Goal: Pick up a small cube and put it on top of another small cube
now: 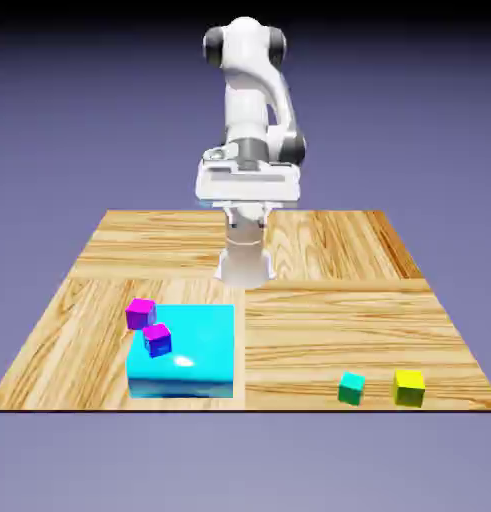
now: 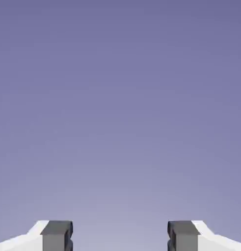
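The end effector (image 2: 120,236) is spread, fingers well apart — nothing sits between the tips. It is raised above the table (image 1: 339,325). The yellow cube (image 1: 409,387) rests on the table toward the exterior view's right, beside the teal-green cube (image 1: 351,389). The magenta-pink cube (image 1: 141,313) is located at the exterior view's left, near the purple-and-blue cube (image 1: 157,341) and the cyan block (image 1: 194,345).

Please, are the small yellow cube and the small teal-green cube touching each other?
Apart: the exterior view shows bare wood between the small yellow cube and the small teal-green cube.
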`<state>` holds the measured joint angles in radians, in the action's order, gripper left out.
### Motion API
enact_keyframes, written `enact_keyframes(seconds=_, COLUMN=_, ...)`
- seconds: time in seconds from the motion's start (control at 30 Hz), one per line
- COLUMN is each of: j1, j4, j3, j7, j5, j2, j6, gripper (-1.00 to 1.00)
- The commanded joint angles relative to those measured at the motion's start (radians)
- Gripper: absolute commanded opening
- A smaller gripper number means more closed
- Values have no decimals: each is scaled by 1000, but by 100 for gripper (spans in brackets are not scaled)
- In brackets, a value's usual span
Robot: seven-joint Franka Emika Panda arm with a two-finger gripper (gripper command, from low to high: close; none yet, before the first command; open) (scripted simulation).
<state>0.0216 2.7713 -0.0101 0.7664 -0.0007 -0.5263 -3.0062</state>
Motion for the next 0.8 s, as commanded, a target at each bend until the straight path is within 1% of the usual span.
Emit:
enact_keyframes(seconds=0.0, j1=8, j4=-32, j3=-8, j7=21, j5=-1, j2=36, j6=26, gripper=0)
enact_keyframes(seconds=0.77, j1=191, j4=-770, j3=-201, j7=504, j5=-13, j2=870, j6=613, gripper=0)
